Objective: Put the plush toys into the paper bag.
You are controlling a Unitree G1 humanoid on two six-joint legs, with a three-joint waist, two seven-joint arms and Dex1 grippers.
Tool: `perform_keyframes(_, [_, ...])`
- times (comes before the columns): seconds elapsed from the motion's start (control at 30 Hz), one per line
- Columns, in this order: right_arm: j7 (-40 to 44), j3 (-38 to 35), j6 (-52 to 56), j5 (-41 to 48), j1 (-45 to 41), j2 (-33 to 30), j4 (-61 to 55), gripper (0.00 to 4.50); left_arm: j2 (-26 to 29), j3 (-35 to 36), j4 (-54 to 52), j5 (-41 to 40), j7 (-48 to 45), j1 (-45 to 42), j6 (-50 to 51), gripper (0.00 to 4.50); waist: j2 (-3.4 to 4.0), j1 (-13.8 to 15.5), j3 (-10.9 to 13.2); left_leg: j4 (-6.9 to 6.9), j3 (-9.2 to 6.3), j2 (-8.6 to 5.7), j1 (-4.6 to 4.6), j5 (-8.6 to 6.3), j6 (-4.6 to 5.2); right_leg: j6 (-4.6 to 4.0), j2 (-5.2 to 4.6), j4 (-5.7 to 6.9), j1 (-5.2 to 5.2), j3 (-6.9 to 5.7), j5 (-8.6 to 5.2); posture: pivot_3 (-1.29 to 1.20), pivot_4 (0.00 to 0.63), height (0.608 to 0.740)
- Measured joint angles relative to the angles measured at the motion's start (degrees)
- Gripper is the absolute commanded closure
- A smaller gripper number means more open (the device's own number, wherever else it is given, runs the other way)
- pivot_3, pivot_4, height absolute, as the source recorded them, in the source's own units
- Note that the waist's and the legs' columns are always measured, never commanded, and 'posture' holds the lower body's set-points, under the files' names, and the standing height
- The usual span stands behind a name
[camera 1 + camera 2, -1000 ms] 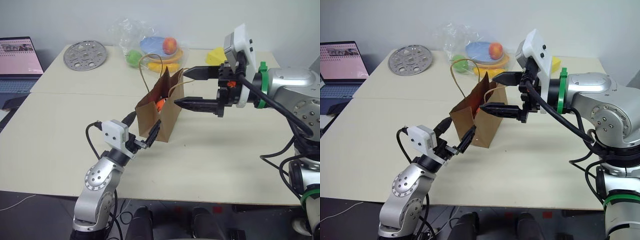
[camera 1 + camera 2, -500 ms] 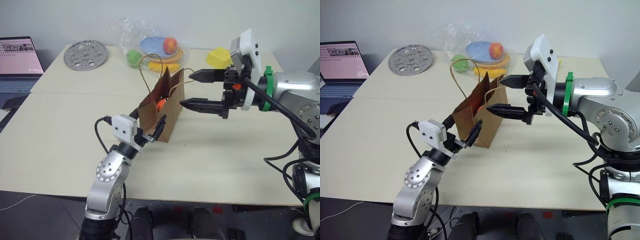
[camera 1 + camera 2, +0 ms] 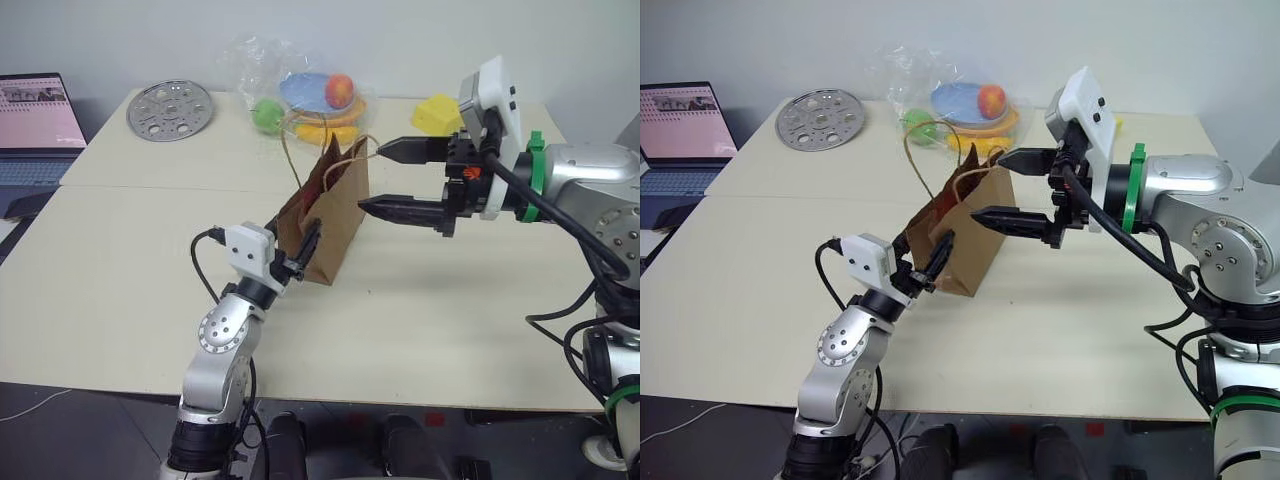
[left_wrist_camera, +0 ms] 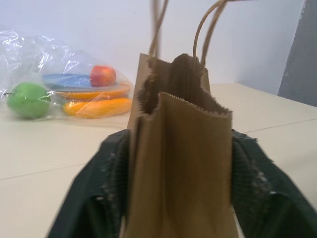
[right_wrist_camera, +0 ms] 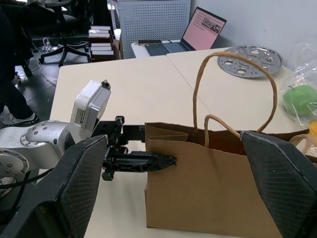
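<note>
While upright on the table (image 3: 120,260), the paper bag (image 3: 328,215) runs near-left to far-right, mouth up. Left gripper (image 3: 296,250) pinches its near end. Right gripper (image 3: 385,180) hovers spread apart at its far end.

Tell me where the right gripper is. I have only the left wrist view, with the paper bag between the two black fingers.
Observer: The right gripper hovers open at the upper right edge of the paper bag, pointing toward the robot's left.
Operator: Is the bag standing on the table?
Observer: Yes, upright on the table, with the left gripper clamped on its near end.
Operator: Anything behind the right arm?
Observer: A yellow block sits near the table's far edge.
</note>
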Motion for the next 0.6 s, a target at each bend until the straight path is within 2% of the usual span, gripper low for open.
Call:
perform_keyframes(0.2, [0.0,0.0,0.0,0.1,0.0,0.1,0.0,0.0,0.7,0.8,-0.3,-0.9,-0.5,0.7,0.3,4.48,0.0,0.0,0.0,0.0,0.0,0.0,0.0,0.0,0.0,0.0,0.0,0.0,0.0,0.0,0.0,0.0,0.15,0.74])
perform_keyframes(0.37, [0.2,0.0,-0.5,-0.3,0.0,0.0,0.1,0.0,3.4,3.0,0.0,-4.5,-2.8,-1.2,3.7,4.48,0.0,0.0,0.0,0.0,-0.02,0.0,0.0,0.0,0.0,0.0,0.0,0.02,-0.01,-0.03,0.0,0.0,0.15,0.74])
perform_keyframes(0.5, [1.9,0.1,-1.6,-0.8,-1.8,-1.6,1.3,0.0,11.7,6.7,3.4,-10.6,-11.3,-8.9,7.8,4.48,0.01,0.0,0.0,0.0,-0.05,0.0,-0.02,0.0,0.0,0.0,0.01,0.02,-0.02,-0.08,0.0,0.0,0.15,0.74])
perform_keyframes(0.6, [6.3,0.3,-2.9,-1.3,-5.9,-4.9,4.5,0.0,20.0,9.6,9.9,-18.1,-24.6,-16.9,11.5,4.48,0.02,-0.1,0.0,-0.04,-0.03,0.0,-0.06,0.0,-0.01,0.0,0.0,-0.06,-0.04,-0.1,0.0,0.0,0.15,0.74])
